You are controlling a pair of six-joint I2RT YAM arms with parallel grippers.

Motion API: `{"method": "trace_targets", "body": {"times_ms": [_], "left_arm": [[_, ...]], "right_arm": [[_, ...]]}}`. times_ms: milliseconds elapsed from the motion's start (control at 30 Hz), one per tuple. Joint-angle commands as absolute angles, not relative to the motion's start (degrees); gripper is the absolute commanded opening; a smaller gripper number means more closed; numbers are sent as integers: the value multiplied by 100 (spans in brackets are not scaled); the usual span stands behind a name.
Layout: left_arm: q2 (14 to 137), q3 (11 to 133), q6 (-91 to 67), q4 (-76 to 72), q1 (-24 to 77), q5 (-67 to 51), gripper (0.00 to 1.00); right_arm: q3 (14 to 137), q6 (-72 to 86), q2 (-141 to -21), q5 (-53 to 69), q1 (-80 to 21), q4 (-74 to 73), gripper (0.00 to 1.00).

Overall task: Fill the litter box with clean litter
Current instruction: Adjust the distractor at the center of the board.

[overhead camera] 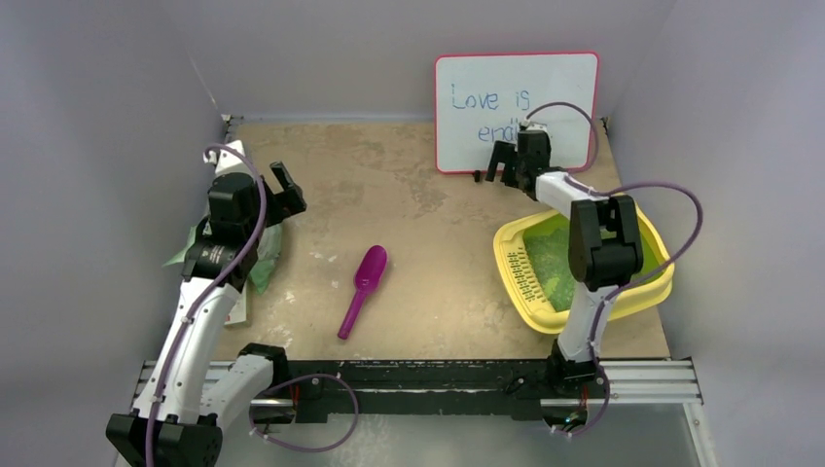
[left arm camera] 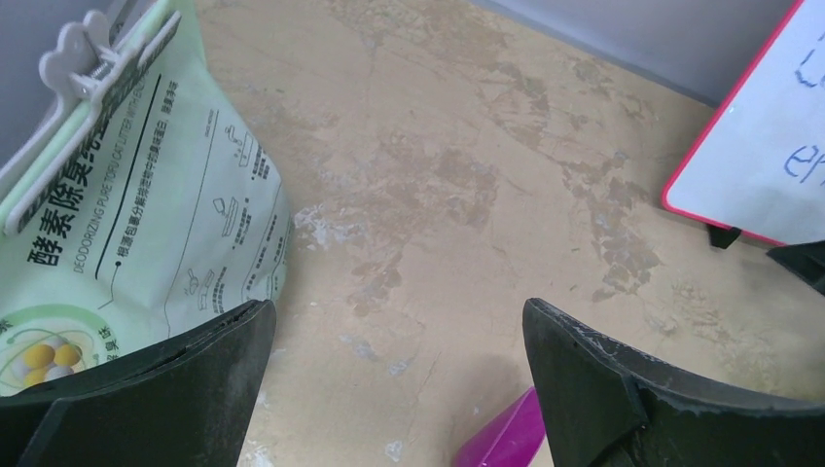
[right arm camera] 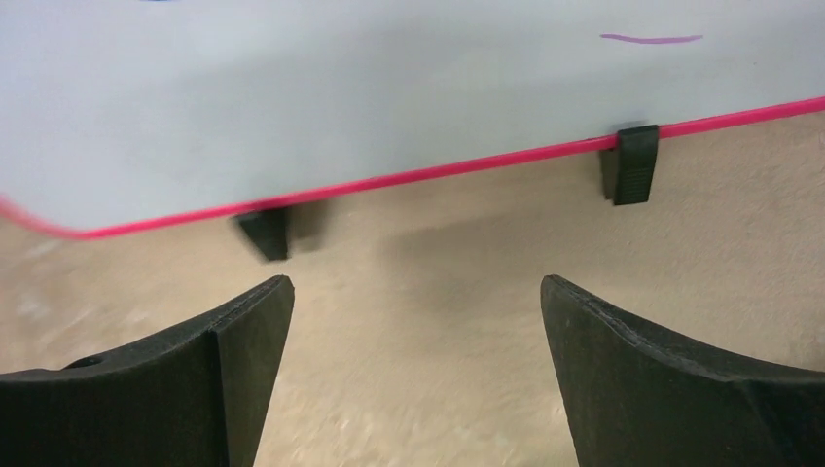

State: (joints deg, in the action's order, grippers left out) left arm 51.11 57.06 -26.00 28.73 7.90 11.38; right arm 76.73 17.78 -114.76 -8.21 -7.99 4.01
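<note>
Yellow litter box (overhead camera: 656, 284) at near right of table (overhead camera: 428, 214), grille end facing left; clean litter (overhead camera: 550, 261), green, lies inside.
Top view: magenta scoop (overhead camera: 362, 288) mid-table, apart from both arms. Left gripper (overhead camera: 289, 191) spread wide, empty, near pale green bag (overhead camera: 267, 255) at left edge. Right gripper (overhead camera: 502, 167) spread wide, empty, just before whiteboard (overhead camera: 516, 97) at far side.
Left wrist: 2 fingers (left arm camera: 175, 389) apart, nothing between; bag at left.
Right wrist: fingers apart over bare table, whiteboard feet just ahead.

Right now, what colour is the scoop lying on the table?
Magenta: the scoop shows best in the top external view.
</note>
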Motion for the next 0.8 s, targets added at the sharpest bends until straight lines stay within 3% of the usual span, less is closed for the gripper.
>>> {"method": "trace_targets", "body": {"times_ms": [0, 233, 567, 767], "left_arm": [[5211, 5590, -2895, 2710, 809, 1287, 99], [5358, 5470, -2866, 2380, 809, 151, 99], [5420, 5356, -2678, 2302, 809, -76, 99], [5606, 5309, -2734, 2020, 809, -547, 98]], "right_arm": [[7442, 1611, -10443, 327, -851, 625, 99], [7500, 1500, -9464, 187, -897, -373, 99], [4972, 2484, -6585, 26, -967, -1385, 99], [3936, 3344, -5991, 44, -963, -1228, 99]]}}
